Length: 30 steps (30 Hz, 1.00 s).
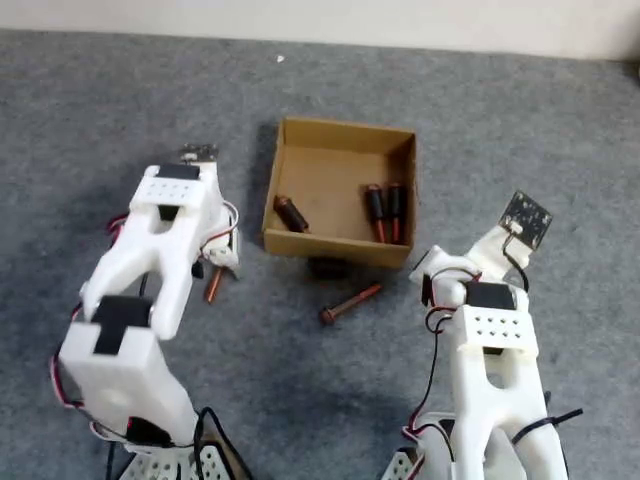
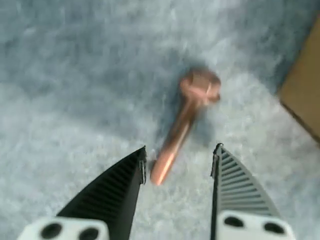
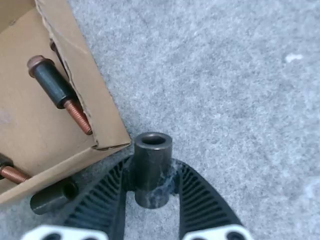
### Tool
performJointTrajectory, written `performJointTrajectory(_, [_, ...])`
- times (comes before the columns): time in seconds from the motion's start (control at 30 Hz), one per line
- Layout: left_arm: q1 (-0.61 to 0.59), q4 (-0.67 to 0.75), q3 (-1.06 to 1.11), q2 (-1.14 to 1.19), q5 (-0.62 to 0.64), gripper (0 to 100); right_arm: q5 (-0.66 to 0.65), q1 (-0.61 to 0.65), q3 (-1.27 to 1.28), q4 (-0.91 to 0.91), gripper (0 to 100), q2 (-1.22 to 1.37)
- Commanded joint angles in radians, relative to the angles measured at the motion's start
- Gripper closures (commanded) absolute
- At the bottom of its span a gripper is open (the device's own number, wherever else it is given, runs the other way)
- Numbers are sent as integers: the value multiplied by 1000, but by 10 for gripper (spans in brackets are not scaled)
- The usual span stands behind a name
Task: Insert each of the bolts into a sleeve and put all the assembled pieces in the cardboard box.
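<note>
We see the left gripper (image 2: 180,150) spread open above a bolt (image 2: 187,117) lying on the carpet (image 2: 75,75). The right gripper (image 3: 152,167) clamps an upright sleeve (image 3: 152,150) just beside a corner of the cardboard box (image 3: 95,100).

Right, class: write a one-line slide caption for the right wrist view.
Right gripper grips a black sleeve beside the corner of the cardboard box, which already holds assembled bolts.
</note>
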<state>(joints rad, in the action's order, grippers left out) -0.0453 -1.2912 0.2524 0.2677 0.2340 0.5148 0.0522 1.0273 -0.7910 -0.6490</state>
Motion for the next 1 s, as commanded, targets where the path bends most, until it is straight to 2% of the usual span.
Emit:
performJointTrajectory(0.0, [-18,17,-127,74,-15,774,9,-12,-4,28,995,-33])
performJointTrajectory(0.33, [-21,15,-280,211,-21,997,9,-12,-4,28,995,-33])
performJointTrajectory(0.47, [-22,12,-278,203,-17,994,9,-12,-4,28,995,-33])
performJointTrajectory(0.6, [-21,-92,-285,128,-15,994,9,-12,-4,28,995,-33])
performJointTrajectory(0.8, [-27,-170,-259,-111,-15,994,9,-12,-4,28,995,-33])
performJointTrajectory(0.97, [-19,-170,-122,-361,-21,994,3,5,-4,25,994,-64])
